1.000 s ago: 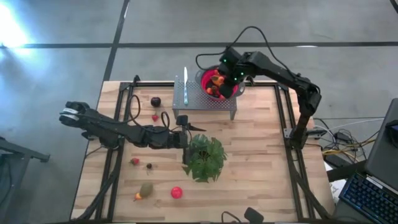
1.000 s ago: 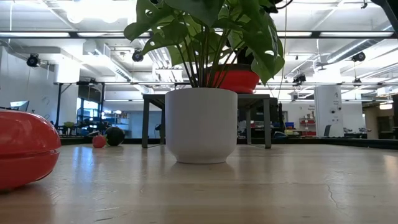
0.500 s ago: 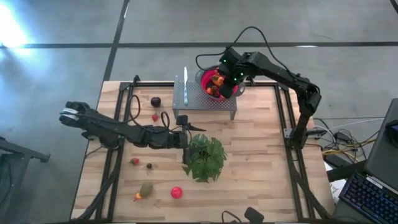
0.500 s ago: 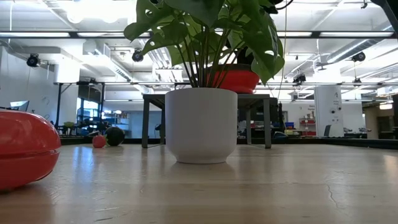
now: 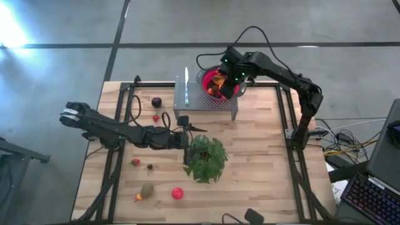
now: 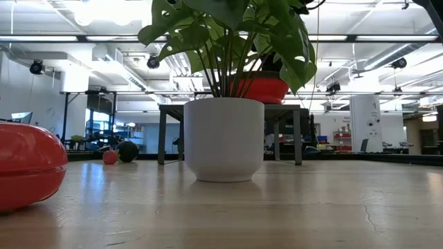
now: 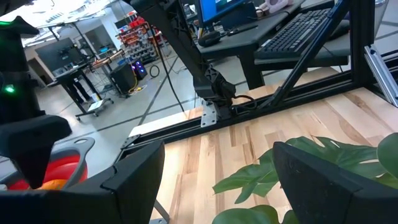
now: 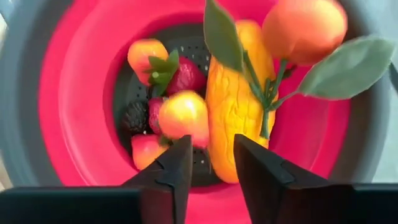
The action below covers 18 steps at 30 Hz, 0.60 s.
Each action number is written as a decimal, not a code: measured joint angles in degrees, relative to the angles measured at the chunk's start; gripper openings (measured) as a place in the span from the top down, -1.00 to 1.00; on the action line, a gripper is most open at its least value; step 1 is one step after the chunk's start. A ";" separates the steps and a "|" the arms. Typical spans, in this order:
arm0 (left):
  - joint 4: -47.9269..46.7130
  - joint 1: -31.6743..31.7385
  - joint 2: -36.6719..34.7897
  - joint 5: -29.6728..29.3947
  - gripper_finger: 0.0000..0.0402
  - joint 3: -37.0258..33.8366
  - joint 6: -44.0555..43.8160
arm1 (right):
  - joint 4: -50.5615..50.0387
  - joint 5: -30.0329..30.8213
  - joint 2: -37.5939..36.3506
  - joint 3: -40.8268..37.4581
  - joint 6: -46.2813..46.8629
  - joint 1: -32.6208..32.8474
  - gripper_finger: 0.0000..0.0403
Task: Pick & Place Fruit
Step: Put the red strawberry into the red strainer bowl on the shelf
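Hovering my right gripper (image 8: 210, 163) over the bowl (image 8: 74, 93), fingers slightly apart and empty; table fruit (image 5: 178, 193) sits nearer my open left gripper (image 7: 214, 171).

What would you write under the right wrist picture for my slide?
Right gripper, fingers apart, hangs over the red colander bowl of toy fruit.
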 joint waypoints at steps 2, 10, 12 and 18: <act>-0.02 0.00 0.00 0.00 -0.51 0.00 0.00 | 0.04 0.00 -0.02 1.42 -0.02 0.24 0.35; -0.05 0.00 0.00 0.00 -0.51 0.00 0.02 | 0.01 0.00 -0.18 9.53 -1.24 2.09 0.19; -0.20 0.00 0.00 0.00 -0.51 0.00 0.02 | -0.29 -0.02 -0.24 11.65 -1.60 2.88 0.17; -0.48 0.00 0.00 0.00 -0.51 0.00 0.04 | -0.39 0.02 -0.51 17.98 -2.96 5.53 0.16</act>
